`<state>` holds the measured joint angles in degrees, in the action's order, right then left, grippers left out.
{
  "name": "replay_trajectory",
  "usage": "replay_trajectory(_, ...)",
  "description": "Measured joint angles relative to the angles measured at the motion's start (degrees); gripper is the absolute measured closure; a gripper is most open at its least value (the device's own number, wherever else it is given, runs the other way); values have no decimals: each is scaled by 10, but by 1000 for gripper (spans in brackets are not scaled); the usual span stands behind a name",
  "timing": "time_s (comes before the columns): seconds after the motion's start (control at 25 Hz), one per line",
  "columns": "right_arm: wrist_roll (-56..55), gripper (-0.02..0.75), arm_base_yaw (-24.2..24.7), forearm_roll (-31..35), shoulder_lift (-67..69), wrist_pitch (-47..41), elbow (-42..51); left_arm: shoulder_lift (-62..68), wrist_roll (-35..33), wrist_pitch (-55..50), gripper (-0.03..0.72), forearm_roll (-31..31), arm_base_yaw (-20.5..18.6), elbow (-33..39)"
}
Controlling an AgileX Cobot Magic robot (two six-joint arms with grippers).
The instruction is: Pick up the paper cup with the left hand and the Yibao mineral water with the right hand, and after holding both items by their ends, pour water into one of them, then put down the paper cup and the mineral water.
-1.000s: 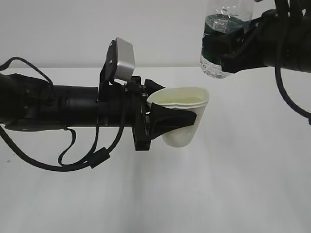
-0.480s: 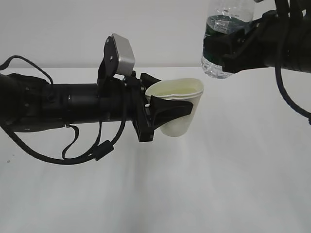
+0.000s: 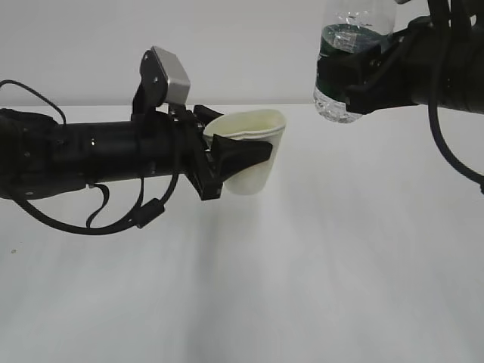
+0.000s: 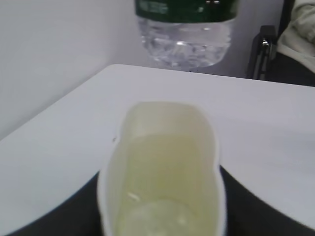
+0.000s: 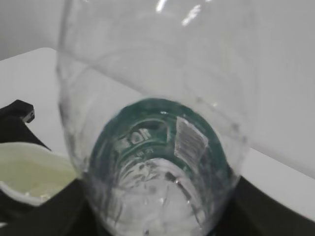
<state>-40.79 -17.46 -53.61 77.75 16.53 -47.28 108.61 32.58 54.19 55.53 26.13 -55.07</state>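
The left gripper (image 3: 253, 155) clenches the paper cup (image 3: 253, 162), squeezing its rim into an oval; the cup hangs in the air above the table (image 3: 340, 265). The right gripper (image 3: 344, 72) grasps the water bottle (image 3: 344, 45) around its green label, high at the right. The bottle's top is cut off by the frame edge, so its mouth cannot be seen. Whether the cup holds water is hard to make out. The table is plain white, with a pale wall (image 3: 227, 45) behind it. Compared with a second ago, the cup has moved left and a little higher, away from the bottle, which has stayed put.
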Motion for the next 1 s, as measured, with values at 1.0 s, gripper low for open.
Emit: replay_trajectory(1.0, 0, 319, 0, 2, 0, -19, 0, 0, -86, -68, 352, -168, -51, 1)
